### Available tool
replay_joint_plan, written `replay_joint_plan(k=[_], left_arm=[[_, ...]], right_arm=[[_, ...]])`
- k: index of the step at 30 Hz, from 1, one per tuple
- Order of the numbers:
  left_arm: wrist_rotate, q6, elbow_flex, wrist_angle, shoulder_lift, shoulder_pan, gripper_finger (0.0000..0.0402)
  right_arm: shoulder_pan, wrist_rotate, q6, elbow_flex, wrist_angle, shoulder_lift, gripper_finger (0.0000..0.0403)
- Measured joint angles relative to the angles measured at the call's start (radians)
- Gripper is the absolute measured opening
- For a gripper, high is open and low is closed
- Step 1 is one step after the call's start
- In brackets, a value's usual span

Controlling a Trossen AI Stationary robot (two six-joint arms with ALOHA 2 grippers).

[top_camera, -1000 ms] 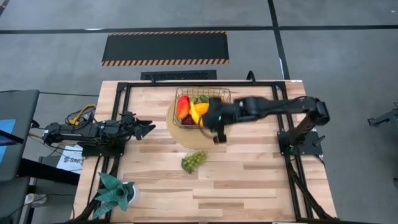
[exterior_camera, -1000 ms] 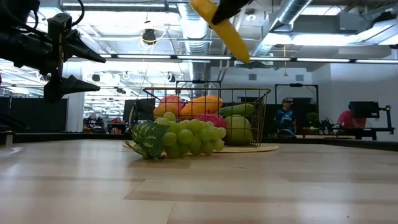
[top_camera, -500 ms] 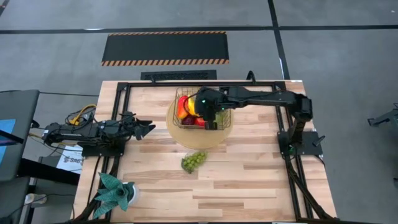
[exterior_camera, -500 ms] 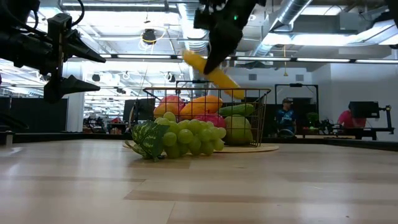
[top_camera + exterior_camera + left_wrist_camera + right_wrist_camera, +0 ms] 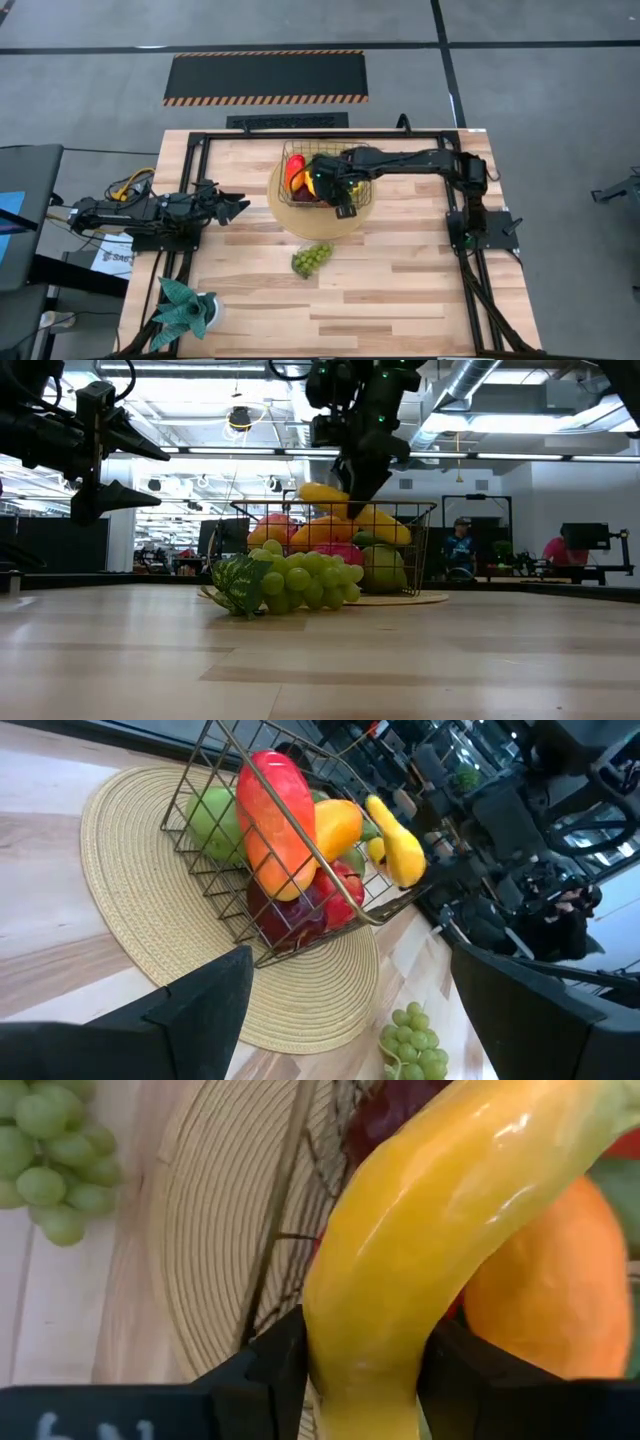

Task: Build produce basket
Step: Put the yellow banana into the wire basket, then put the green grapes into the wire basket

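The yellow banana (image 5: 372, 520) lies slanted over the fruit at the top of the dark wire basket (image 5: 421, 552), shut in my right gripper (image 5: 350, 488), which hangs above the basket (image 5: 366, 158). In the left wrist view the basket (image 5: 222, 755) holds a red-orange mango (image 5: 275, 820), an orange (image 5: 335, 825), a green pear (image 5: 213, 815) and red apples (image 5: 322, 902). The green grapes (image 5: 312, 258) lie on the table near the basket. My left gripper (image 5: 238, 207) is open and waits by the table's left edge. My right gripper pinches the banana (image 5: 372, 1295) between its two fingers (image 5: 272, 1372), around its middle and across its length. The fingers come from above, slanting down into the basket. The banana lies at rim height on the other fruit.
The basket stands on a round tan woven mat (image 5: 290, 216). A teal spiky potted plant (image 5: 185, 310) stands at the near left corner. A black frame (image 5: 200, 140) runs around the table top. Bare wood lies near and to the right of the grapes.
My right gripper has carried the banana from high over the basket's near side toward the far edge and down onto the fruit in the basket. The banana has tipped from hanging steeply to lying nearly level at the rim. The left arm has kept still.
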Motion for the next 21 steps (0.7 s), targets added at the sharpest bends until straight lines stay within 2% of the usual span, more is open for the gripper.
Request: replay_joint_plan(k=[11,14,19,21], left_arm=[[-0.002,0.0,0.0,0.0,0.0,0.0,0.0328],[-0.002,0.0,0.0,0.0,0.0,0.0,0.0328],[-0.005,0.005,0.0,0.0,0.0,0.0,0.0328],[-0.009,0.005,0.0,0.0,0.0,0.0,0.0328]], right_arm=[[-0.029,0.0,-0.024,0.0,0.001,-0.011,0.0244],[-0.029,0.002,-0.022,0.014,-0.009,-0.01,0.0251],[-0.033,0.016,0.049,0.189,-0.129,-0.01,0.0252],[-0.03,-0.024,0.113,0.268,-0.156,-0.01,0.0253]])
